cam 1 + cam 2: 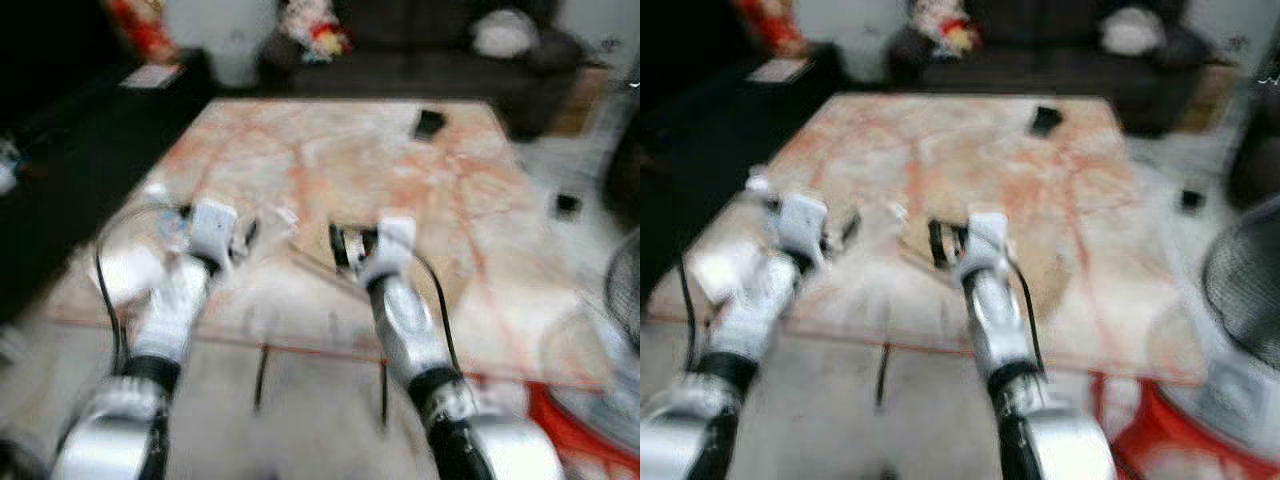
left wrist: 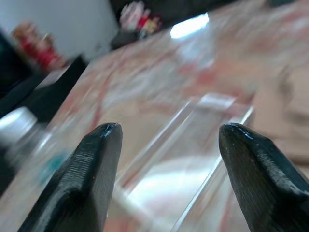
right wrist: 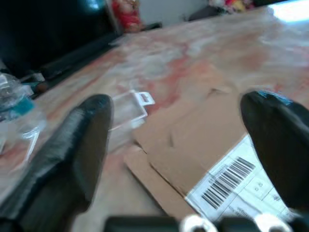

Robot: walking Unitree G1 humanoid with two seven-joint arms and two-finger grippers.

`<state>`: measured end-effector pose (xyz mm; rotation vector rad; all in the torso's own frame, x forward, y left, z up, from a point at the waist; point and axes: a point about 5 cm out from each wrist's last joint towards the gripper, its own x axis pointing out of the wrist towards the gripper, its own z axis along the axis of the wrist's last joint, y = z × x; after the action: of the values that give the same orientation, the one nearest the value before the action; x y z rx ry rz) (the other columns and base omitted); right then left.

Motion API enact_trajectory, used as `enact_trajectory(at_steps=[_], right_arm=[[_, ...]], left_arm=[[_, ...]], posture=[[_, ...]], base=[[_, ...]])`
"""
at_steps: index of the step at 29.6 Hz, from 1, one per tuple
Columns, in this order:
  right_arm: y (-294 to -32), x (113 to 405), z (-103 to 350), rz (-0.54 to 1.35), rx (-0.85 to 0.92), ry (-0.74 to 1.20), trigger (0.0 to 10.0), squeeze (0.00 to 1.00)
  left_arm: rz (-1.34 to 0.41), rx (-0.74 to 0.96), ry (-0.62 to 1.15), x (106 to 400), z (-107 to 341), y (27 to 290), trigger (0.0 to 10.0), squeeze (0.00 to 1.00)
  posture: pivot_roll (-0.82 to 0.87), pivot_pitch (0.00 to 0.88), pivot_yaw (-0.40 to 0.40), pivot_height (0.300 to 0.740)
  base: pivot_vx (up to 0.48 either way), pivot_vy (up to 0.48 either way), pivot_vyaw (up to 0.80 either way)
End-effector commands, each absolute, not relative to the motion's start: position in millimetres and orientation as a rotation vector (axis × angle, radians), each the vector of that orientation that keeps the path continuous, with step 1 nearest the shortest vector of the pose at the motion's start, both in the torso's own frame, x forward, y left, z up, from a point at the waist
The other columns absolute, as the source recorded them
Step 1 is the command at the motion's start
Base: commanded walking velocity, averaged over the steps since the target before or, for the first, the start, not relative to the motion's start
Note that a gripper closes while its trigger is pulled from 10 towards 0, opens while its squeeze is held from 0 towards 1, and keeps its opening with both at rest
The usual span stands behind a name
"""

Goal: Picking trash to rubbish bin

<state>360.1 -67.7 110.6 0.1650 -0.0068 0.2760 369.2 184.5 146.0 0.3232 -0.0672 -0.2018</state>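
Both head views are blurred. My left gripper (image 2: pixel 169 133) is open above the near left part of the marble table (image 1: pixel 380 160), over a clear plastic package (image 2: pixel 193 145). A clear plastic bottle (image 3: pixel 17 108) stands close by on its outer side. My right gripper (image 3: pixel 178 106) is open and low over a flattened cardboard piece (image 3: pixel 203 140) with a barcode label. The same clear package (image 3: pixel 126 112) lies just beyond the cardboard's corner. Nothing is held between either pair of fingers. In the head views both grippers, left (image 1: pixel 245 235) and right (image 1: pixel 345 245), reach over the table's near edge.
A small black object (image 1: pixel 428 123) lies at the table's far side. A dark sofa (image 1: pixel 420 60) with cushions stands behind it, with a pale grey container (image 1: pixel 225 40) to its left. A fan (image 1: pixel 625 290) and something red (image 1: pixel 580 420) are at my right. A black bench (image 1: pixel 90 140) runs along the left.
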Motion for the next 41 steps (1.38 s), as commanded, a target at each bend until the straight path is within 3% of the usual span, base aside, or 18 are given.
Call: enact_trajectory(at_steps=[1, 9, 20, 30, 40, 41], right_arm=[[-62.7, 359.9, 113.8, 0.287, 0.174, -0.019, 10.0, 0.0], [-66.9, 356.9, 110.7, 0.288, 0.167, -0.022, 10.0, 0.0], [-66.3, 357.1, 113.3, 0.312, 0.152, -0.025, 10.0, 0.0], [-65.0, 352.3, 107.9, 0.316, 0.16, -0.01, 10.0, 0.0], [-68.5, 351.1, 107.4, 0.313, 0.135, -0.016, 10.0, 0.0], [-69.4, 351.1, 107.5, 0.313, 0.134, -0.016, 10.0, 0.0]], left_arm=[[-0.204, 0.359, -0.047, 371.9, 147.3, 186.9, 10.0, 0.0], [-0.165, 0.341, -0.093, 377.3, 157.8, 189.2, 10.0, 0.0], [-0.28, 0.409, 0.007, 385.6, 159.9, 189.9, 10.0, 0.0], [-0.271, 0.498, 0.084, 392.7, 163.0, 195.6, 10.0, 0.0], [-0.241, 0.408, 0.142, 393.1, 154.4, 197.0, 10.0, 0.0], [-0.239, 0.399, 0.148, 393.4, 154.2, 197.1, 9.4, 0.0]], posture=[[0.1, 0.072, 0.038, 0.74], [0.1, 0.137, 0.007, 0.74], [0.11, 0.2, -0.006, 0.74], [0.11, 0.208, -0.006, 0.74], [0.08, 0.191, -0.001, 0.74], [0.07, 0.188, 0.0, 0.74]], base=[[0.0, 0.0, 0.0], [0.0, 0.0, 0.0], [0.0, 0.0, 0.0], [0.0, 0.0, 0.0], [0.0, 0.0, 0.0], [0.0, 0.0, 0.0]])
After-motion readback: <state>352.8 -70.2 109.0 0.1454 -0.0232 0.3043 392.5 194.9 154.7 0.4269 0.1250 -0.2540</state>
